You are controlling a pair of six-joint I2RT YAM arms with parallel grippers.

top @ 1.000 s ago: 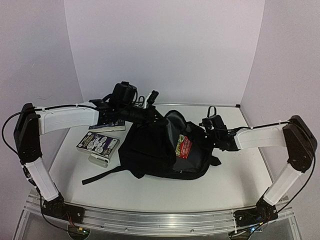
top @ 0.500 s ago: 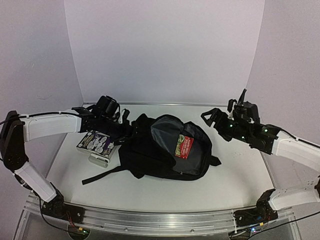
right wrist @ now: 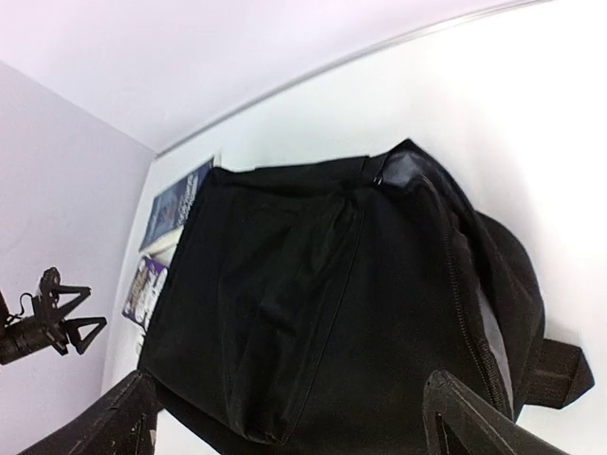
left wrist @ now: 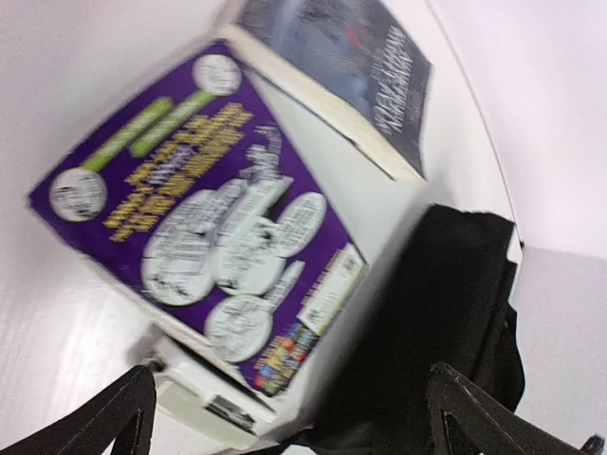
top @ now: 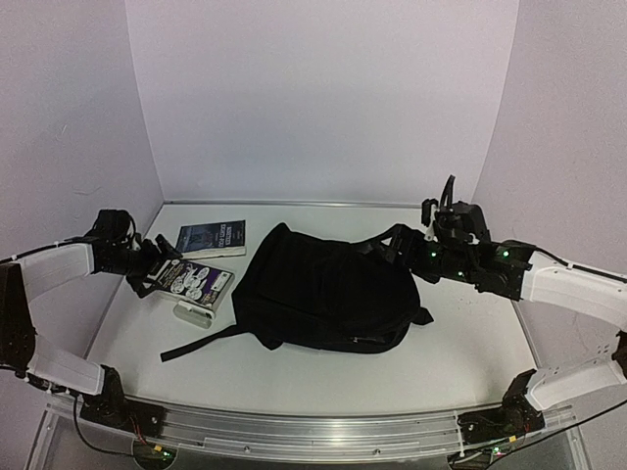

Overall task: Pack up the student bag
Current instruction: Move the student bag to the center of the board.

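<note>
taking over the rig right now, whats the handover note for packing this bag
Left gripper: open, empty, beside the purple box.
Right gripper: open, empty, at the backpack's far right edge.
Backpack lies mid-table, zipper partly open, grey lining showing; contents not visible.
Purple box and dark book lie outside, left of the backpack.
Left to do: probably load both, then zip.
</note>
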